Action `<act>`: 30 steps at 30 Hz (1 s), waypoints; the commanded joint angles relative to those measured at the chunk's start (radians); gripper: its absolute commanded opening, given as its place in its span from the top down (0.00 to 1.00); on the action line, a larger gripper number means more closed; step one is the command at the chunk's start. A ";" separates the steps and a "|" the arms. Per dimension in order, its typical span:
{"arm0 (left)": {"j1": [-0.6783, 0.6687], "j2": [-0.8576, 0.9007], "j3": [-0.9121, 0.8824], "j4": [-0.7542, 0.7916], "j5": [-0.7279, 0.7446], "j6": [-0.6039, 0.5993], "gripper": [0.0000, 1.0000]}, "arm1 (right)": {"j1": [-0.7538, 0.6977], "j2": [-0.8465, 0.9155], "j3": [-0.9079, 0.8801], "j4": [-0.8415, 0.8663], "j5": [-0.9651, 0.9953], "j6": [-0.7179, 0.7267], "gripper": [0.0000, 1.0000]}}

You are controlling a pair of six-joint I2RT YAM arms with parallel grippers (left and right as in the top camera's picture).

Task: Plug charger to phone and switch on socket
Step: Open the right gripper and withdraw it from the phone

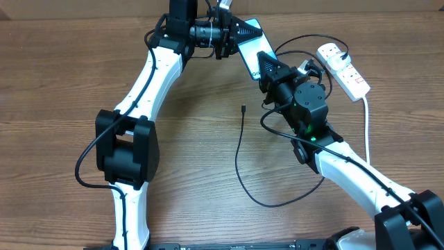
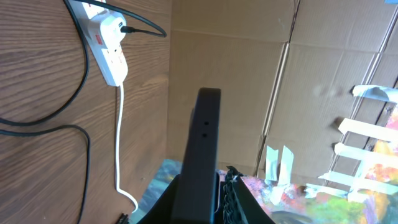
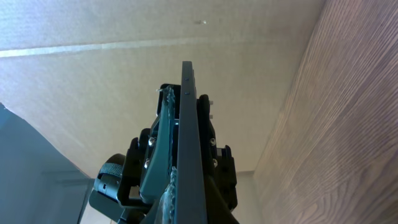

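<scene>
My left gripper (image 1: 239, 31) and right gripper (image 1: 267, 66) both clamp the raised phone (image 1: 248, 50) — free 1 for the charger (image 1: 237, 154) and it may tilt or slip.

The left fingers (image 1: 234, 31) and right fingers (image 1: 268, 66) cover only the edges of the phone (image 1: 248, 55); most of its blue face shows. Its words are partly hidden; only 'Go' can be read. In the left wrist view, the socket (image 2: 111, 46), up and left of the phone, is cut off at the top edge.
</scene>
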 commanded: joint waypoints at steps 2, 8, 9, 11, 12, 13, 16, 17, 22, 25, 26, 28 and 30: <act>-0.045 -0.008 0.022 0.016 0.033 -0.045 0.85 | 0.110 0.005 -0.003 -0.023 -0.098 -0.035 0.96; -0.054 -0.008 0.022 0.016 0.024 -0.045 0.88 | 0.142 0.005 -0.003 -0.023 -0.057 -0.035 0.96; -0.056 -0.008 0.022 0.016 0.023 -0.045 0.88 | 0.142 0.005 -0.003 -0.023 -0.057 -0.035 0.96; -0.062 -0.008 0.022 0.016 0.022 -0.045 0.89 | 0.142 0.005 -0.003 -0.023 -0.057 -0.035 0.96; -0.065 -0.008 0.022 0.016 0.020 -0.045 0.90 | 0.142 0.005 -0.003 -0.023 -0.057 -0.035 0.96; -0.068 -0.008 0.022 0.016 0.018 -0.045 0.91 | 0.142 0.005 -0.003 -0.023 -0.057 -0.035 0.96; -0.070 -0.008 0.022 0.016 0.014 -0.045 0.96 | 0.142 0.005 -0.003 -0.023 -0.057 -0.035 0.96; -0.070 -0.008 0.021 0.016 0.010 -0.045 0.96 | 0.142 0.005 -0.003 -0.023 -0.057 -0.035 0.96; -0.069 -0.008 0.021 0.016 -0.016 -0.045 0.96 | 0.142 0.005 -0.003 -0.030 -0.057 -0.039 0.97; -0.064 -0.008 0.021 0.016 -0.017 -0.044 0.96 | 0.142 0.005 -0.003 -0.042 -0.057 -0.051 0.96; -0.061 -0.008 0.021 0.016 -0.017 -0.044 0.96 | 0.142 0.005 -0.003 -0.041 -0.056 -0.064 0.96; -0.055 -0.008 0.022 0.016 -0.017 -0.045 0.96 | 0.140 0.005 -0.003 -0.042 -0.056 -0.066 0.96; -0.047 -0.008 0.022 0.016 -0.015 -0.044 0.96 | 0.139 0.005 -0.003 -0.042 -0.055 -0.066 0.96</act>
